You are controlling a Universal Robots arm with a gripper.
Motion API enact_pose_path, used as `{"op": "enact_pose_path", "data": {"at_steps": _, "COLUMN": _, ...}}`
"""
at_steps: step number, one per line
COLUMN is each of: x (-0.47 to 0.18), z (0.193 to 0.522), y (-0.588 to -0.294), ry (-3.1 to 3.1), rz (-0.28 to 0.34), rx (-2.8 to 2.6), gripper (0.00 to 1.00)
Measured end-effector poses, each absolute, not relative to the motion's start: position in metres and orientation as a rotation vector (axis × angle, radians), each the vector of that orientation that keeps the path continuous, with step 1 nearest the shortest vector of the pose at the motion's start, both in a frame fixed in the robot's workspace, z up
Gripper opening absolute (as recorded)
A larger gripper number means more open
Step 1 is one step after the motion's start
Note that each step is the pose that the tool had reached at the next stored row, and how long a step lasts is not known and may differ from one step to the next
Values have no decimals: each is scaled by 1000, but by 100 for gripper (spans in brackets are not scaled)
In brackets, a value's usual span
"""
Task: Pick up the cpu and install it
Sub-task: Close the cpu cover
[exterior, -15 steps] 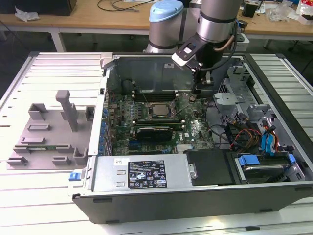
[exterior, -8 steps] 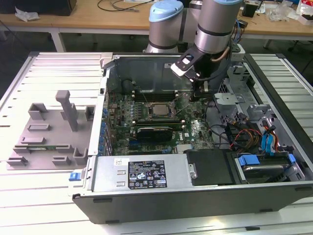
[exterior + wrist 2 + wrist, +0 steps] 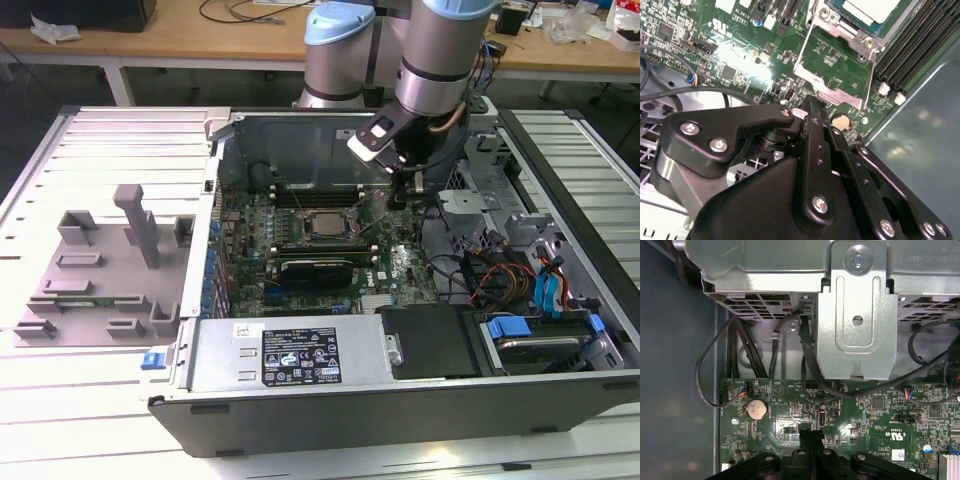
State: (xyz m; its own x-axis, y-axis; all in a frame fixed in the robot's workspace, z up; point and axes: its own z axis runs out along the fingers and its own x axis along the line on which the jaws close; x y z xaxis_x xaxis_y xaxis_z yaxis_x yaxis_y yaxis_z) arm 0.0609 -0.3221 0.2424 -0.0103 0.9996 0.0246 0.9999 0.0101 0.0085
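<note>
The cpu (image 3: 322,225), a silvery square chip, lies flat in the socket in the middle of the green motherboard (image 3: 400,268) inside the open computer case. In the second wrist view the cpu (image 3: 871,8) sits uncovered beside the open metal socket frame (image 3: 840,60), apart from the fingers. My gripper (image 3: 401,192) hangs over the board toward the exterior view's right of the socket. Its black fingers are shut together with nothing between them, seen in both wrist views (image 3: 812,106) (image 3: 811,434). The tips hover just above the board near a round coin battery (image 3: 756,409).
A long dark expansion card (image 3: 318,268) lies in front of the socket. Memory slots (image 3: 915,45) run beside it. A metal drive bracket (image 3: 857,315) and black cables (image 3: 810,365) border the board. The power supply (image 3: 300,355) and a grey fixture (image 3: 100,270) lie outside it.
</note>
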Motion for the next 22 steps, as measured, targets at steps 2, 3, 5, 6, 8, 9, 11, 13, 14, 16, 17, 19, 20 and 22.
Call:
{"op": "enact_pose_path", "data": {"at_steps": 2, "x": 59, "z": 242, "y": -322, "ry": -2225, "rz": -37, "rx": -2202, "gripper": 11}}
{"op": "enact_pose_path", "data": {"at_steps": 3, "x": 57, "z": 242, "y": -322, "ry": -2225, "rz": -37, "rx": -2202, "gripper": 11}}
{"op": "enact_pose_path", "data": {"at_steps": 5, "x": 54, "z": 242, "y": -322, "ry": -2225, "rz": -37, "rx": -2202, "gripper": 11}}
{"op": "enact_pose_path", "data": {"at_steps": 6, "x": 53, "z": 242, "y": -322, "ry": -2225, "rz": -37, "rx": -2202, "gripper": 11}}
{"op": "enact_pose_path", "data": {"at_steps": 8, "x": 46, "z": 242, "y": -321, "ry": -2225, "rz": -38, "rx": -2203, "gripper": 11}}
{"op": "enact_pose_path", "data": {"at_steps": 9, "x": 41, "z": 242, "y": -321, "ry": -2226, "rz": -39, "rx": -2203, "gripper": 11}}
{"op": "enact_pose_path", "data": {"at_steps": 11, "x": 36, "z": 242, "y": -320, "ry": -2226, "rz": -40, "rx": -2204, "gripper": 11}}
{"op": "enact_pose_path", "data": {"at_steps": 13, "x": 28, "z": 242, "y": -320, "ry": -2228, "rz": -42, "rx": -2205, "gripper": 11}}
{"op": "enact_pose_path", "data": {"at_steps": 14, "x": 26, "z": 242, "y": -319, "ry": -2228, "rz": -43, "rx": -2205, "gripper": 11}}
{"op": "enact_pose_path", "data": {"at_steps": 16, "x": 13, "z": 242, "y": -319, "ry": -2230, "rz": -48, "rx": -2208, "gripper": 11}}
{"op": "enact_pose_path", "data": {"at_steps": 17, "x": 10, "z": 242, "y": -319, "ry": -2231, "rz": -50, "rx": -2208, "gripper": 11}}
{"op": "enact_pose_path", "data": {"at_steps": 19, "x": 2, "z": 242, "y": -318, "ry": -2232, "rz": -53, "rx": -2209, "gripper": 11}}
{"op": "enact_pose_path", "data": {"at_steps": 20, "x": -4, "z": 242, "y": -318, "ry": -2233, "rz": -55, "rx": -2210, "gripper": 11}}
{"op": "enact_pose_path", "data": {"at_steps": 22, "x": -17, "z": 242, "y": -317, "ry": -2235, "rz": -60, "rx": -2213, "gripper": 11}}
